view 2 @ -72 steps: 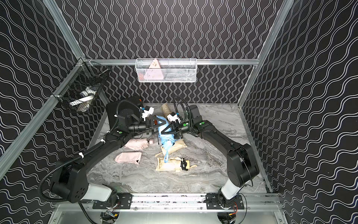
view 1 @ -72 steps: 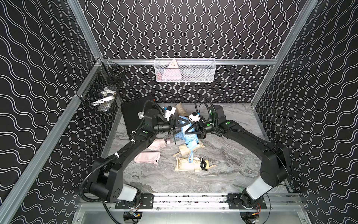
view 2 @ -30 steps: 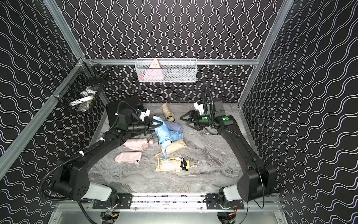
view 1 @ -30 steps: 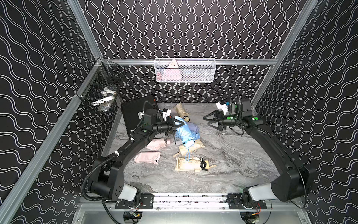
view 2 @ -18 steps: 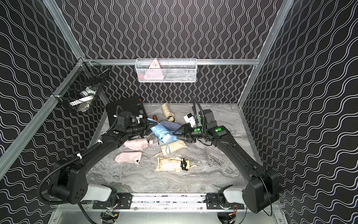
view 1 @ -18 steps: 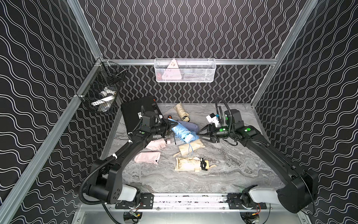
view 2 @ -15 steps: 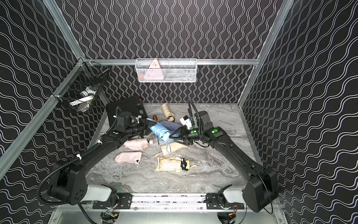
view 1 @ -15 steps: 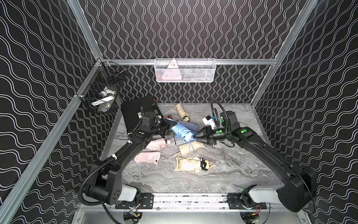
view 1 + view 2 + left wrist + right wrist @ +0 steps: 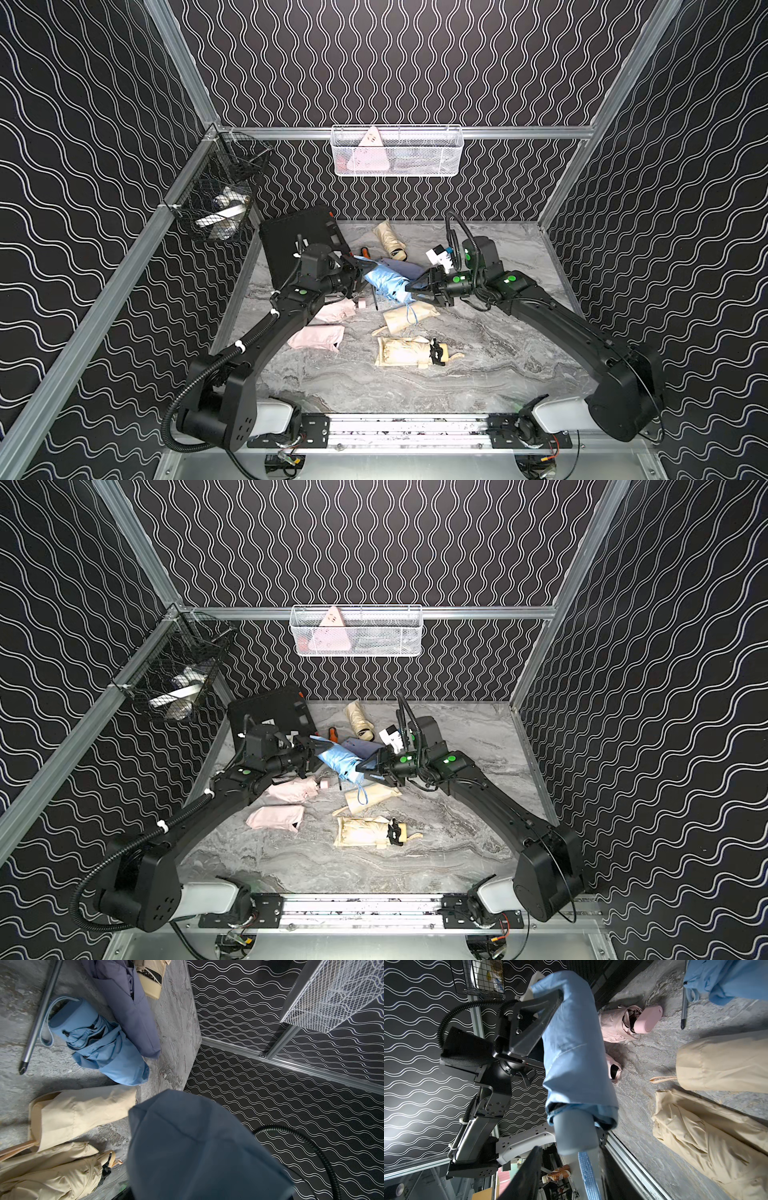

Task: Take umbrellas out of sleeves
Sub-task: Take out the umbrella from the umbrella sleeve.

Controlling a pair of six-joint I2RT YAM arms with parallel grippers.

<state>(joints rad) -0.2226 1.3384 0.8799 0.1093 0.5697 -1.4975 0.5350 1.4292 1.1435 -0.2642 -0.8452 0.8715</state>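
My left gripper (image 9: 360,276) is shut on the closed end of a light blue sleeve (image 9: 380,277) (image 9: 577,1043) and holds it above the table. The umbrella's blue handle (image 9: 575,1132) sticks out of the sleeve's other end. My right gripper (image 9: 412,289) (image 9: 569,1159) straddles the tip of that handle, open, with a gap beside one finger (image 9: 529,1172). The wrist loop (image 9: 588,1178) runs along the other finger. In the left wrist view the sleeve (image 9: 197,1147) hides the jaws. A bare light blue umbrella (image 9: 99,1043) lies on the table beside lilac fabric (image 9: 128,1001).
On the table lie a cream sleeve (image 9: 409,316), a bare cream umbrella (image 9: 401,351), a pink umbrella (image 9: 336,309), a pink sleeve (image 9: 318,337) and a cream sleeved umbrella (image 9: 388,239). A black case (image 9: 295,237) and a screwdriver (image 9: 365,252) sit at the back left. Wire baskets (image 9: 397,151) (image 9: 220,203) hang above.
My right arm swung in from the back right to the handle end of the held sleeve, and its jaws are a little wider than at first. The left gripper shifted slightly left and lower with the sleeve.
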